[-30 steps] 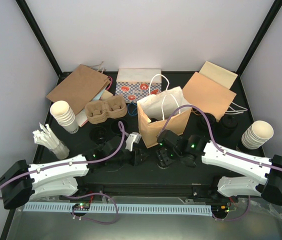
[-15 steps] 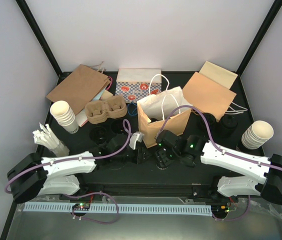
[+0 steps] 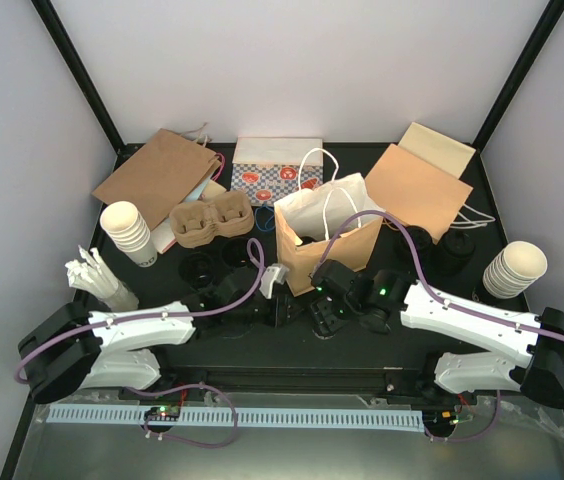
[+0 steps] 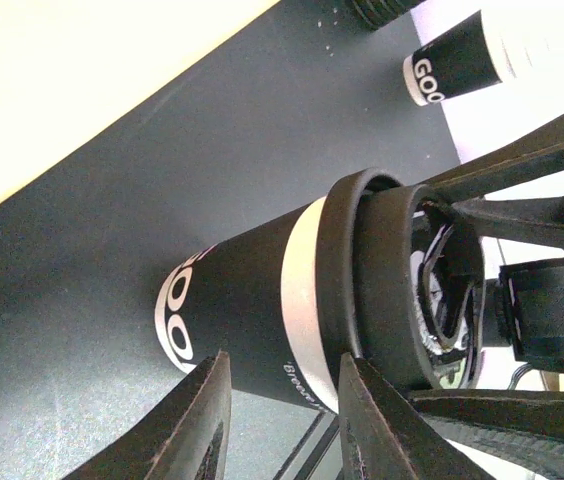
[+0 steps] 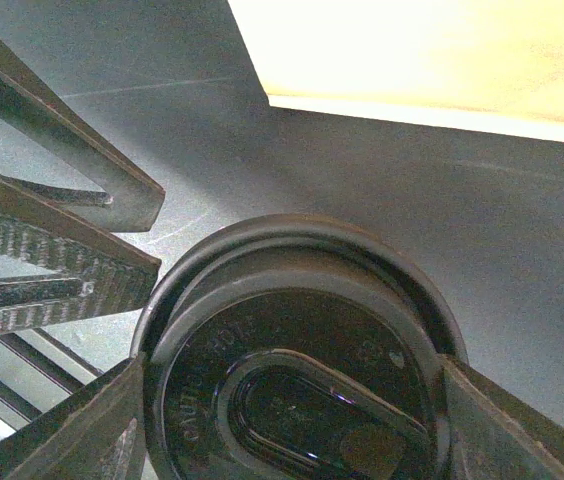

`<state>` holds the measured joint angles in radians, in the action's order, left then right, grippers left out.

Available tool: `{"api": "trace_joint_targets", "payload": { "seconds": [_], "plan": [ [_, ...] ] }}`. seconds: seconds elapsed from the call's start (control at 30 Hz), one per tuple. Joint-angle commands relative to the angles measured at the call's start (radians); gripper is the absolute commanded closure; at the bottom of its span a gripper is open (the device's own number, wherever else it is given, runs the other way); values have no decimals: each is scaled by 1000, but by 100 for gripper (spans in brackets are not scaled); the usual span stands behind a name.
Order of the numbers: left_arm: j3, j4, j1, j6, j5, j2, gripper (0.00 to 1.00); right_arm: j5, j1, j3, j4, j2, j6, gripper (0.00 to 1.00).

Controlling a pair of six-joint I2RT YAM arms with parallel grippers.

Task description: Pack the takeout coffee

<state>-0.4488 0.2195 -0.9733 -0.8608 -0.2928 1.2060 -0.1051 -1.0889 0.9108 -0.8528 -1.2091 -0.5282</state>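
A takeout coffee cup (image 4: 237,310), black with a white band and a black lid (image 5: 297,370), stands on the dark table in front of the open paper bag (image 3: 327,235). My right gripper (image 5: 292,385) is shut on the lid, a finger on each side. From the left, my left gripper (image 4: 284,368) reaches it high up, near the lid. Its jaws stand partly open, their tips just short of the cup wall, with only table between them. More lidded cups sit at the left (image 3: 202,268) and at the right (image 3: 454,255). A dark shape shows inside the bag.
A brown pulp carrier (image 3: 210,222) lies behind the left cups. Cream cup stacks stand far left (image 3: 127,232) and far right (image 3: 514,268). Flat brown bags (image 3: 157,175) (image 3: 417,185) and a patterned bag (image 3: 277,172) lie at the back. White sticks (image 3: 97,278) stand at the left.
My left arm has moved only a little, lowering its gripper slightly beside the cup. The right gripper has stayed on the lid.
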Motion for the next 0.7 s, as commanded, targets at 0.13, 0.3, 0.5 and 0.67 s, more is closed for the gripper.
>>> {"api": "trace_joint_targets", "payload": {
  "seconds": [0.13, 0.3, 0.5, 0.67],
  "plan": [
    [-17, 104, 4, 8, -24, -21, 68, 124, -22, -57, -68, -64, -8, 32],
    [-41, 101, 5, 5, -35, 26, 68, 124, -22, -57, -69, -69, -7, 32],
    [-58, 114, 5, 0, -55, 101, 68, 124, -22, -61, -68, -66, -7, 32],
    [-70, 64, 6, -8, -31, 118, 70, 126, -22, -67, -67, -64, -7, 33]
  ]
}}
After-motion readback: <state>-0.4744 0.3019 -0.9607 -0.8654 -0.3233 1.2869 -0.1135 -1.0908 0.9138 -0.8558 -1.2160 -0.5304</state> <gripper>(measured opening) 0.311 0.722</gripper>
